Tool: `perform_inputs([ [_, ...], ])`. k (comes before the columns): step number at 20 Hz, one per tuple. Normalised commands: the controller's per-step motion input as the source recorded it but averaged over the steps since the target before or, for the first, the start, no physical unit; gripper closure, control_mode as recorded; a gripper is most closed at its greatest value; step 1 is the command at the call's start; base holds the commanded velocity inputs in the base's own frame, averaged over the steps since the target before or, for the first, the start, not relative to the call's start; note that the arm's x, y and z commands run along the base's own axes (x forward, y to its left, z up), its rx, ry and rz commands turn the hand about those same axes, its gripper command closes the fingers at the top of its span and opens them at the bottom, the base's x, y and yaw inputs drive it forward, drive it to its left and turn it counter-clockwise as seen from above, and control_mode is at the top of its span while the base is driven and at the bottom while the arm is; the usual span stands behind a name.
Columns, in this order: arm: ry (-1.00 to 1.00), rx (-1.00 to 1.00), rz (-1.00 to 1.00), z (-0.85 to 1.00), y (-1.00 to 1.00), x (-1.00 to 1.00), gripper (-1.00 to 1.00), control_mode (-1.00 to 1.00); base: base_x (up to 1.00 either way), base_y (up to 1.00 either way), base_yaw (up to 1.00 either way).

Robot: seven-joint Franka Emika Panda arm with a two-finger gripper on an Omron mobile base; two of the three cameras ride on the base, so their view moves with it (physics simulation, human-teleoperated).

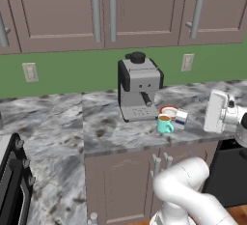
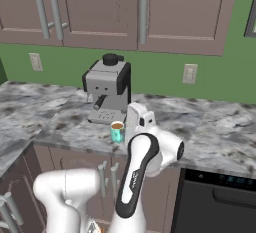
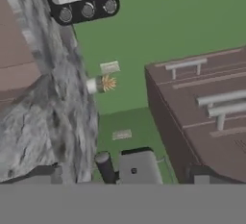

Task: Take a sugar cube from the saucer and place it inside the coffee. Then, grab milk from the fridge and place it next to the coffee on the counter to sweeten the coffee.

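The coffee (image 1: 164, 123), a teal mug with brown liquid, stands on the counter (image 1: 111, 127) in front of the coffee machine. Right behind it lies the saucer (image 1: 169, 109), white with an orange-red rim. The milk (image 1: 181, 118), a white carton with blue marks, stands upright just right of the mug. My gripper (image 1: 208, 115) hovers a little to the right of the carton, apart from it. In the hand view its fingertips (image 3: 201, 175) sit far apart with nothing between them: open. My hand (image 2: 138, 117) covers the carton in the right base view, beside the mug (image 2: 117, 132). The sugar cube and the fridge are out of view.
A grey and black coffee machine (image 1: 139, 88) stands at the back of the counter. A stove with knobs (image 1: 13, 180) is at the left, and a black appliance front (image 2: 220, 202) sits under the counter to the right. Brown upper cabinets (image 1: 111, 11) hang overhead.
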Motion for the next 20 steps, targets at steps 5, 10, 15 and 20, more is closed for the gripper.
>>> perform_inputs([
  [5,-0.68,-0.53,0.0,0.91,1.0,-0.05,-1.0,-1.0,0.0,0.0,0.0],
  [10,-0.52,-0.65,0.03,0.67,1.0,-0.22,-1.0,-1.0,0.0,0.0,0.0],
  [15,-0.15,-0.08,0.01,0.01,0.13,-0.19,-1.0,-1.0,0.0,0.0,0.0],
  [20,0.0,0.0,0.0,0.0,0.0,0.0,-1.0,-1.0,0.0,0.0,0.0],
])
